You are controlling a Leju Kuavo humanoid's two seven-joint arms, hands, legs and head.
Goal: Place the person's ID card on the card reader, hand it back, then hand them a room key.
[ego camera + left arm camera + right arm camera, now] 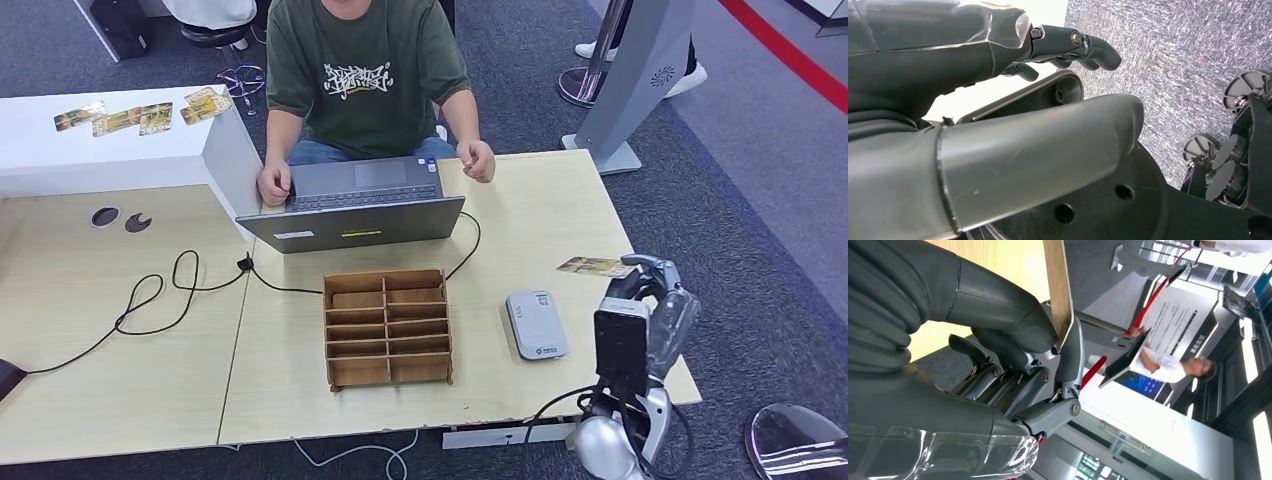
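Two hands are showing for us. Nearest, in the left wrist view, the left hand (998,100) is hanging over grey carpet, its fingers loosely apart from the thumb and holding nothing. At the table's (120,380) right edge we are seeing the right hand (655,300), its fingertips reaching the near end of the ID card (597,266), which is held in the air above the table. The right wrist view is adding what the head view is hiding: the thumb is pressing on the card with a finger on the other side. The card is pinched between them. Just left of the hand, the pale card reader (536,325) is lying on the table, apart from the card, bearing a small printed square and a blue mark that we are failing to read. Further left, the wooden organiser (387,328) is standing. Beyond it, the open laptop (352,205) is carrying a white label and a yellow strip, both illegible. Behind it a person in a green shirt (357,70) with white graffiti lettering is sitting, one hand on the keyboard. Farthest, the right wrist view is showing a white board with lines of text too small to read.
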